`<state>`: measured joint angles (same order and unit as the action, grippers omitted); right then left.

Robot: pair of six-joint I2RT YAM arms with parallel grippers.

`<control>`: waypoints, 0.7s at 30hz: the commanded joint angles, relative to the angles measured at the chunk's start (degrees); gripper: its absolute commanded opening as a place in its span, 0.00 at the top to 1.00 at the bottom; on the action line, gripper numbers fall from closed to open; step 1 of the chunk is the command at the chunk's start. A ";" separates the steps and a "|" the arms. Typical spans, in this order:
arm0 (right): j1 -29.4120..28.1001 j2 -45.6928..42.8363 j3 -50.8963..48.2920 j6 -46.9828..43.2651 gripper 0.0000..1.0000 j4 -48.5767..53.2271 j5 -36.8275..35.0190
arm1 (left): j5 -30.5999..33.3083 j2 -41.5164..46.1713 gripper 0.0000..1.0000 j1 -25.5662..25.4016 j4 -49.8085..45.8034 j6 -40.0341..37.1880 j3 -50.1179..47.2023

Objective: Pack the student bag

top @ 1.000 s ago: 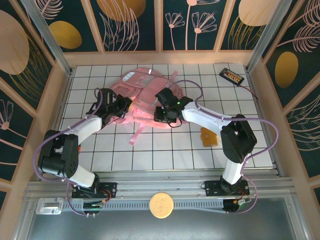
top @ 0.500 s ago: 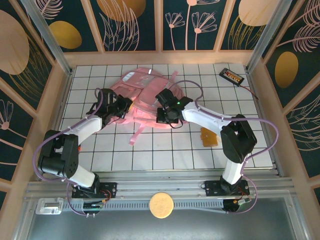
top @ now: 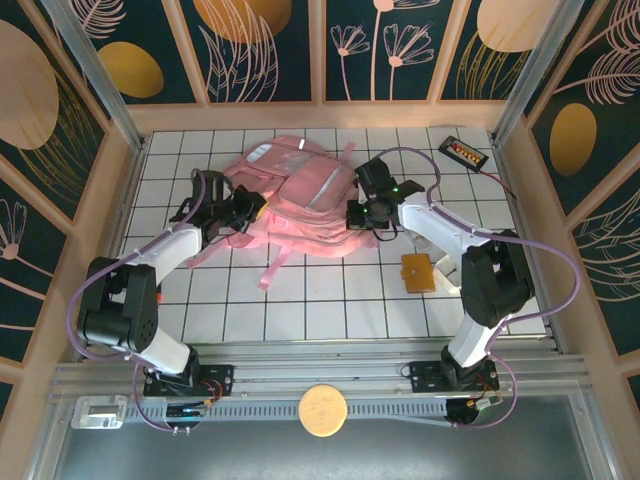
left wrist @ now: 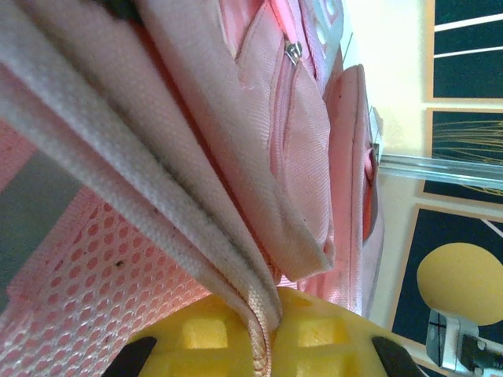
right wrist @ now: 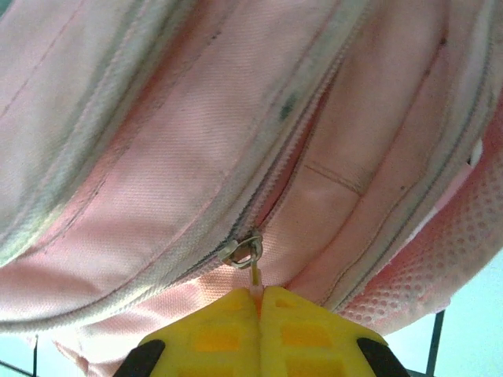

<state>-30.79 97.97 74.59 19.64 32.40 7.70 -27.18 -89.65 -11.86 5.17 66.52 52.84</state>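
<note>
On the white, grid-lined counter (top: pixel 330 300), toward its far side and a little left of centre, the student bag (top: pixel 295 195) is lying flat, a large pale-pink backpack with pale trim, its pink straps trailing toward the near edge. Two robot arms are reaching in from the near edge and meeting the bag from opposite sides. The left tool (top: pixel 247 212) is sitting at the bag's left edge; in the left wrist view its yellow pads (left wrist: pixel 196 334) are pressing together on a pale webbing band (left wrist: pixel 157 196) that is running down across the pink fabric and mesh and disappearing between them. The right tool (top: pixel 357 213) is sitting at the bag's right edge; in the right wrist view its yellow pads (right wrist: pixel 216 334) are closing tightly on the thin tab of a metal zip pull (right wrist: pixel 244 251), which is hanging from a zip line with pale edging. A flat orange-brown item (top: pixel 417 272) is lying on the counter to the right of the bag, well apart from it and just beside the right arm. A small black device (top: pixel 463 152) with a thin cable is resting in the far right corner. A round tan disc (top: pixel 322 410) is sitting on the rail between the two arm bases.
</note>
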 commanded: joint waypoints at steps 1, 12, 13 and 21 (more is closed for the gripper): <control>0.57 0.01 0.44 -2.78 1.00 1.85 2.38 | -2.56 -3.19 0.97 1.79 1.98 -3.63 6.14; -8.93 5.11 6.13 7.77 1.00 -6.49 14.86 | -2.33 -9.09 0.30 5.46 -11.33 -12.74 18.78; -9.03 6.44 7.74 8.12 1.00 -6.69 15.50 | -2.84 -5.53 0.30 5.37 -10.32 -10.80 14.78; -9.89 10.80 12.77 6.69 1.00 -6.27 18.55 | -3.21 9.27 0.31 -1.02 5.60 6.85 -7.66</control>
<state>-40.23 108.09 85.12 26.06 27.79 23.16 -29.93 -80.55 -9.63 4.54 66.13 47.13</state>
